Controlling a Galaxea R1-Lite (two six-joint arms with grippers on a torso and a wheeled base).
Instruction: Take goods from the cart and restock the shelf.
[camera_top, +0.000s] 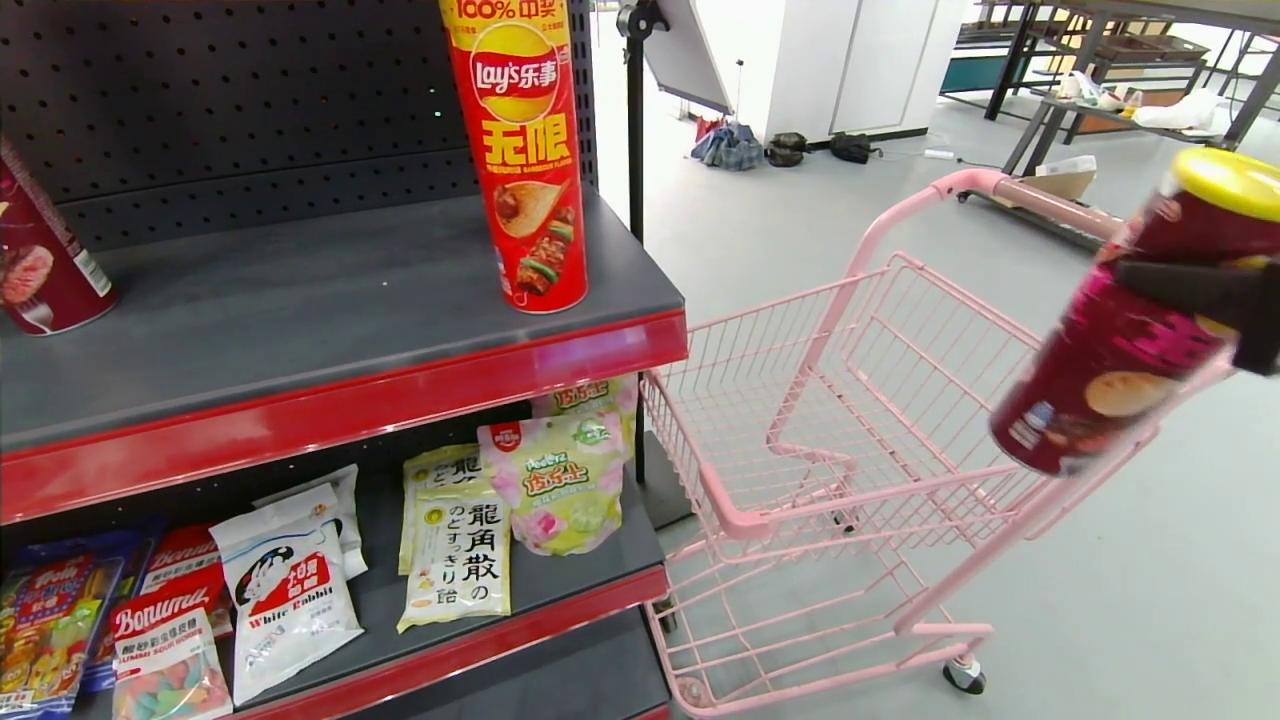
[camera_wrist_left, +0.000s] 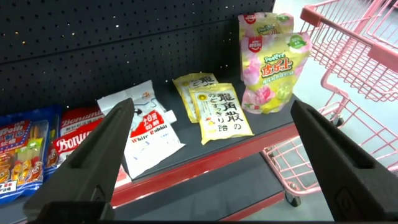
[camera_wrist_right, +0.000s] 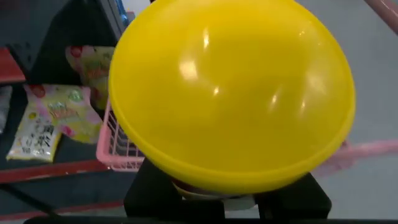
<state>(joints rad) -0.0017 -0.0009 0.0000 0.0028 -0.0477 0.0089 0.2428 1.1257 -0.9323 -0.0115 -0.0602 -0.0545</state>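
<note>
Right jaws are clamped across the upper body of a dark red chip can (camera_top: 1110, 370), just below its yellow lid (camera_wrist_right: 230, 93). The right gripper (camera_top: 1195, 290) holds it tilted, lid uppermost, by the handle end of the pink cart (camera_top: 770, 312); whether its base clears the rail cannot be told. Left gripper (camera_wrist_left: 211, 109) hangs with jaws wide apart and nothing between them, facing the lower shelf (camera_top: 575, 570), where snack bags (camera_top: 560, 480) lie and lean. Step in hand, by judgement: carry the can across to the upper shelf (camera_top: 300, 300). Best done by lifting above the red front lip (camera_top: 400, 392) before crossing, righting the can to vertical on the way, then setting its base flat and well back from the edge. Open room: bare board between the tall red can (camera_top: 525, 170), upright near the right front corner, and another dark red can (camera_top: 40, 270) at the left edge. Hazards: the cart handle (camera_top: 985, 182) beside the load, the shelf's right end, and the tall red can, which a sideways brush would likely topple.
</note>
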